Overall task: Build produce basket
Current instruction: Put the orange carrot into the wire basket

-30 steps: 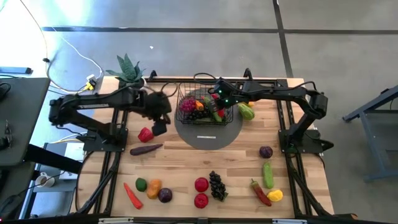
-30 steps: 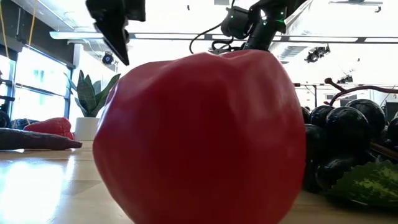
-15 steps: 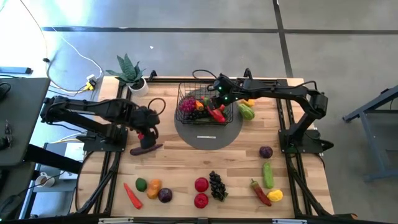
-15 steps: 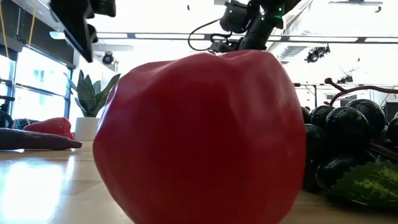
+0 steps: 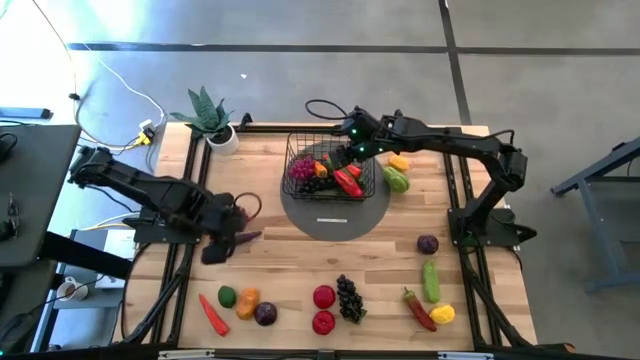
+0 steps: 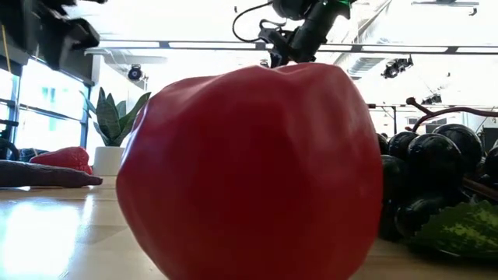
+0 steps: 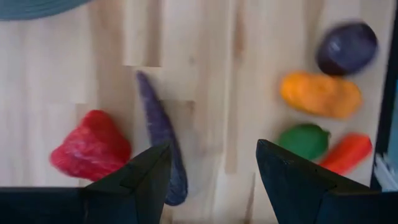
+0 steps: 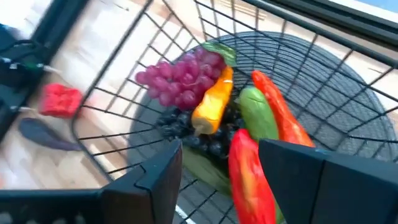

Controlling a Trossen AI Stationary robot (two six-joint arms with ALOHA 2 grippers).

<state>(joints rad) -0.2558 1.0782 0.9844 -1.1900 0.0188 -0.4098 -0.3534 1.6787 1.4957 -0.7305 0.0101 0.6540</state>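
Left wrist view | left gripper [image 7: 211,186] open, empty | purple eggplant [image 7: 160,134] just ahead, lengthwise along reach | right gripper [image 8: 217,177] open over basket [image 8: 124,93]

Basket [image 5: 303,150] black wire; grapes [image 8: 180,78] purple, pepper [image 8: 213,102] orange-yellow, chilli [image 8: 281,118] red inside. Worktop [image 5: 380,260] pale wood. Disc [image 5: 335,218] grey. Blurred long vegetable [image 7: 163,138] probably purple.

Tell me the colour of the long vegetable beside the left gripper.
Dark purple long vegetable; the left wrist view shows it best.
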